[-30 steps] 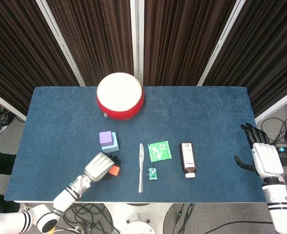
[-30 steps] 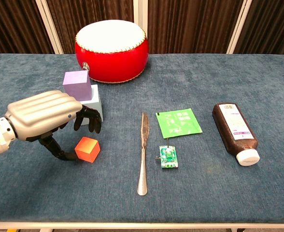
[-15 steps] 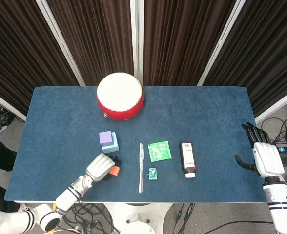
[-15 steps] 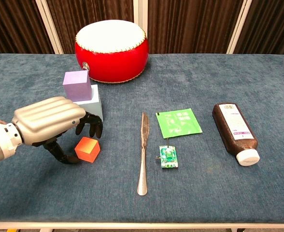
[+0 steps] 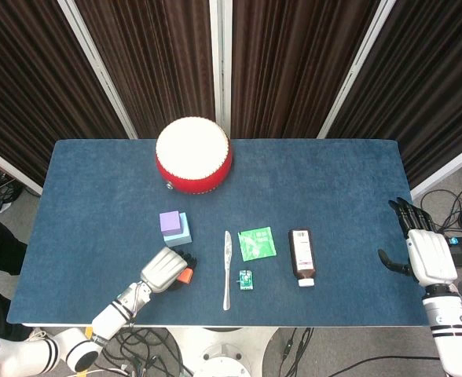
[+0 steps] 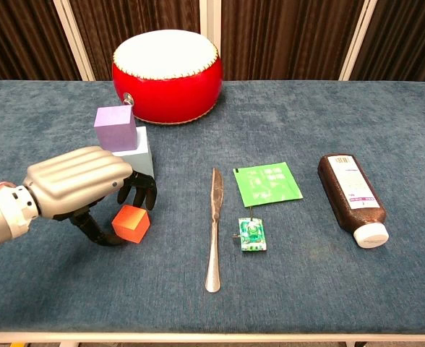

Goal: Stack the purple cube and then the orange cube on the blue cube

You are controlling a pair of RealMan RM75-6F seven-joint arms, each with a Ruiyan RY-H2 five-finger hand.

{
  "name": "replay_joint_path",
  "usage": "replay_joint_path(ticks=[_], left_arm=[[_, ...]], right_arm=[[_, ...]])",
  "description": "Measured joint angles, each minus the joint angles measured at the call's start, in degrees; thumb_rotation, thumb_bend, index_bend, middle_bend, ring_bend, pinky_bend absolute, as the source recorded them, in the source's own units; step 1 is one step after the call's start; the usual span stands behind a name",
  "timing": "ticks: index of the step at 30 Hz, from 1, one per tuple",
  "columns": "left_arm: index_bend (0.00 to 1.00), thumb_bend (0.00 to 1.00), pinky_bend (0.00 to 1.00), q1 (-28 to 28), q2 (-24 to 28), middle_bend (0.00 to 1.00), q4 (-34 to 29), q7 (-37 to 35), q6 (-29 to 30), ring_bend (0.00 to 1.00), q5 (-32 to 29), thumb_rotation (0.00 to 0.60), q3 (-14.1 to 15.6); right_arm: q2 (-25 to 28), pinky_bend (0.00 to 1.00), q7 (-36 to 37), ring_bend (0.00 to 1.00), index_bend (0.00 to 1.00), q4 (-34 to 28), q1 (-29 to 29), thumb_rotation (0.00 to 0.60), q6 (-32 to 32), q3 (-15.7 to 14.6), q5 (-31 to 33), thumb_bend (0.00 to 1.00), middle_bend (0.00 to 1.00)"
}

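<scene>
The purple cube (image 5: 169, 221) (image 6: 116, 128) sits on top of the pale blue cube (image 5: 181, 233) (image 6: 143, 156), left of the table's centre. In front of this pair the orange cube (image 5: 185, 276) (image 6: 131, 223) rests on the blue cloth. My left hand (image 5: 162, 270) (image 6: 79, 181) arches over it: the fingertips (image 6: 144, 194) come down at its back edge and the thumb (image 6: 97, 230) sits low at its left side. Whether they press on it is unclear. At the table's right edge my right hand (image 5: 423, 251) hangs open and empty.
A red drum (image 5: 193, 155) (image 6: 167, 74) stands behind the cubes. A metal knife (image 5: 226, 267) (image 6: 214, 224), a green packet (image 5: 257, 243) (image 6: 267, 182), a small circuit board (image 5: 247, 280) (image 6: 251, 235) and a lying brown bottle (image 5: 302, 255) (image 6: 353, 190) occupy the middle right.
My left hand has crept right and lower, its fingers and thumb closing in around the orange cube. The cube itself stays put, and the right hand is still.
</scene>
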Motion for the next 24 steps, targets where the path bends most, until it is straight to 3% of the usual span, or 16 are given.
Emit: replay_joint_path(ticks=[17, 24], left_arm=[[0.54, 0.26, 0.64, 0.3, 0.7, 0.64, -0.4, -0.4, 1.2, 0.55, -0.1, 0.600, 0.0], [0.54, 0.26, 0.64, 1.5, 3.9, 0.64, -3.2, 0.0, 2.8, 0.55, -0.6, 0.600, 0.1]], right_arm=[[0.1, 0.00, -0.3, 0.00, 0.00, -0.3, 0.1, 0.600, 0.2, 0.1, 0.3, 0.22, 0.00], [0.1, 0.00, 0.1, 0.00, 0.00, 0.0, 0.0, 0.600, 0.2, 0.1, 0.2, 0.22, 0.00]])
